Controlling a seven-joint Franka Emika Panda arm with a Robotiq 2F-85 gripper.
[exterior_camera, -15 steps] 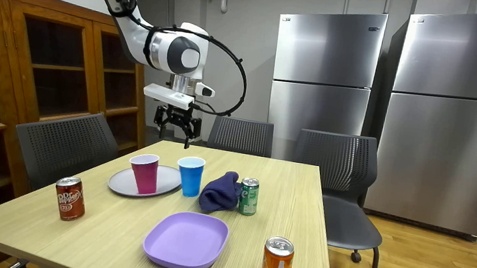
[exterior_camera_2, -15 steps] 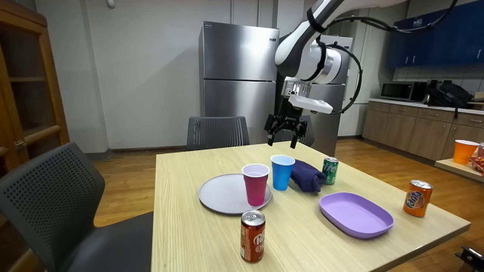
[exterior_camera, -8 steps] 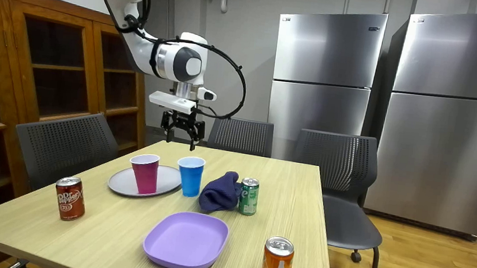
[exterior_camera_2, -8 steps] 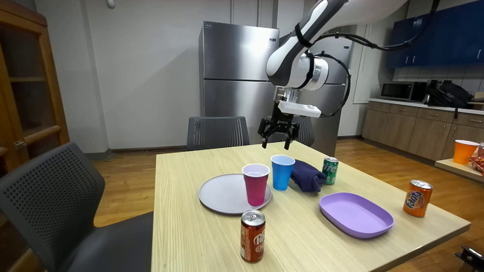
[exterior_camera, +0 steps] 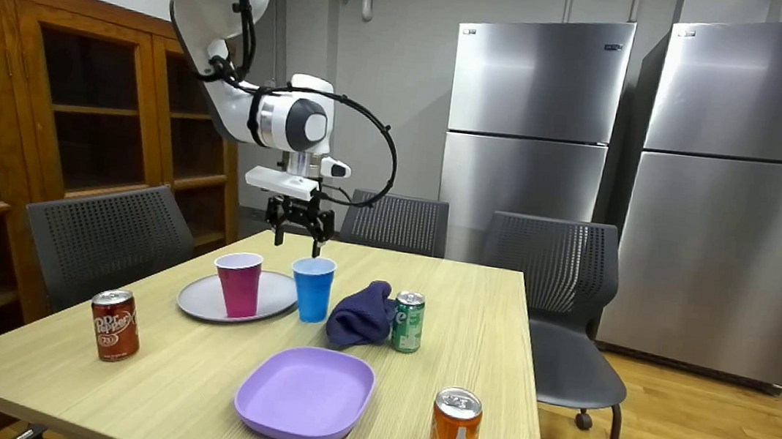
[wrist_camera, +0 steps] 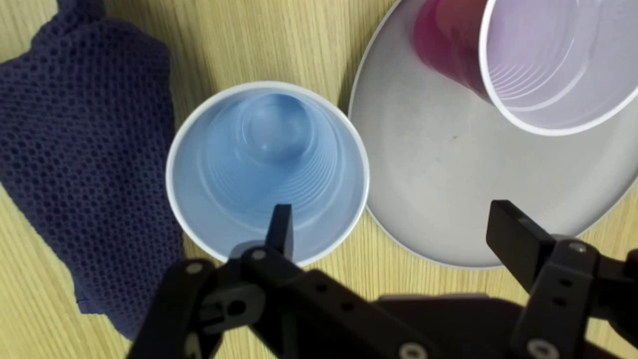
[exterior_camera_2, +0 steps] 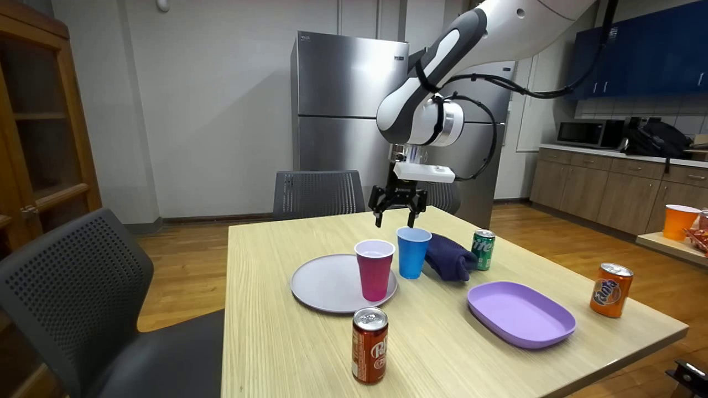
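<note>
In both exterior views we see the claw [exterior_camera: 297, 244] spread and empty, the blue cup [exterior_camera: 312, 295] lower, nearer and slightly right.

Free room lies between the red-brown metal can [exterior_camera: 116, 328] and shallow purple plastic plate [exterior_camera: 305, 394]; a tapered blue plastic cup [wrist_camera: 271, 174] nearly fills the gap between crumpled navy cloth [wrist_camera: 94, 149] and round grey plate [wrist_camera: 428, 189].
</note>
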